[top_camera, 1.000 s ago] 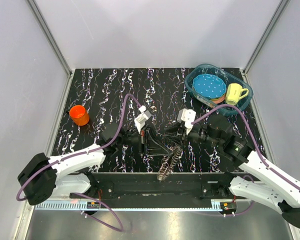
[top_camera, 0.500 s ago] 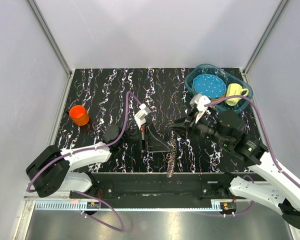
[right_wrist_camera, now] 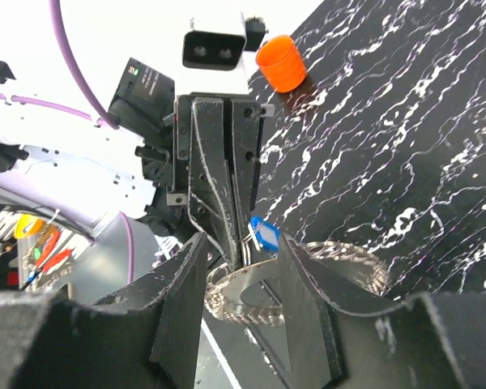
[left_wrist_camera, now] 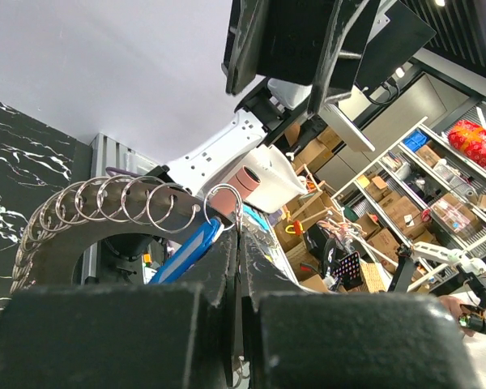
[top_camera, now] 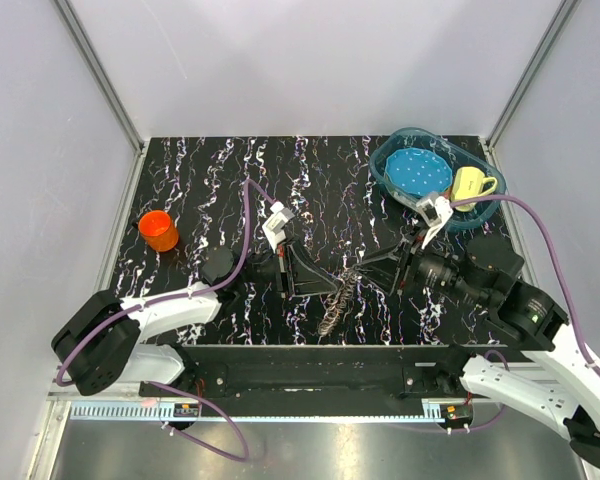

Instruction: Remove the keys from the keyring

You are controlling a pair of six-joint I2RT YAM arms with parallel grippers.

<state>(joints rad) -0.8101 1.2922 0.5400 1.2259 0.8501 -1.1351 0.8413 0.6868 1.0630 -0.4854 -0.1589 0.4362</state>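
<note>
My left gripper [top_camera: 328, 287] is shut on the thin wire keyring [left_wrist_camera: 237, 212], holding it a little above the near-middle of the black table. A curved [top_camera: 340, 303], wire-coiled band hangs from it, with a blue-headed piece [right_wrist_camera: 266, 237] beside the left jaws. In the left wrist view [left_wrist_camera: 236, 237] the jaws are pressed together on the wire, with several small loops [left_wrist_camera: 105, 203] and the blue piece [left_wrist_camera: 186, 251] to their left. My right gripper [top_camera: 372, 268] is open and empty, just right of the band. In the right wrist view [right_wrist_camera: 243, 243] its fingers frame the band [right_wrist_camera: 324, 263].
A blue oval basin [top_camera: 483, 214] at the back right holds a blue dotted plate [top_camera: 418, 172] and a yellow mug [top_camera: 470, 186]. An orange cup [top_camera: 159, 230] stands at the left, also showing in the right wrist view [right_wrist_camera: 280, 63]. The table's front edge lies just below the keyring.
My right gripper has drawn back to the right, away from the left gripper. The keyring's band has swung and now hangs curved from the left gripper, which has stayed almost still.
</note>
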